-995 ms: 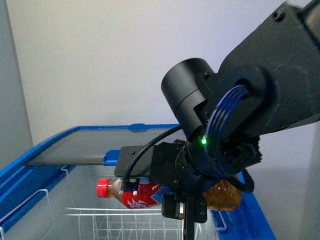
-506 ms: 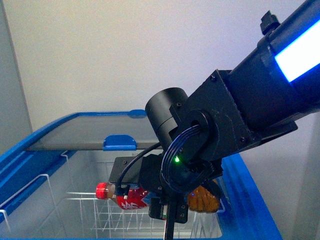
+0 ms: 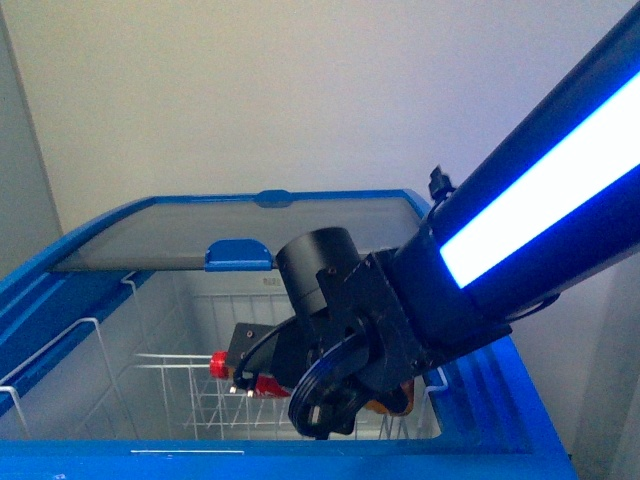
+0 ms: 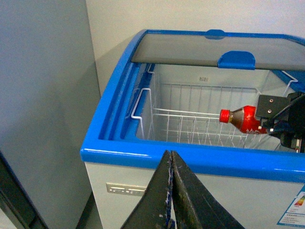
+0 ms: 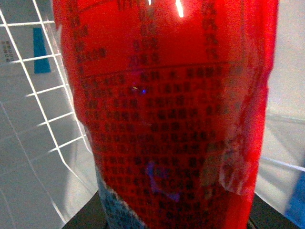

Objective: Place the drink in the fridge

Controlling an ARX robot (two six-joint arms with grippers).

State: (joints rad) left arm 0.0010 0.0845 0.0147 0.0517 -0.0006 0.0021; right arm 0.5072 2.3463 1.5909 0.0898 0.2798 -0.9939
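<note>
advice first: the right gripper (image 4: 272, 127) was clamped on the drink (image 4: 242, 119), which hung sideways inside the open fridge (image 4: 143, 153), just above the wire basket (image 4: 186, 121). it wanted a slow drop until bottle met wire, then a release, staying clear of the glass lid (image 4: 190, 47) at twelve o'clock. left gripper (image 4: 170, 160) was pinched closed on nothing, outside the front rim. the drink showed a red cap pointing to nine o'clock in the front view, a brownish neck and a red label with fine print.
</note>
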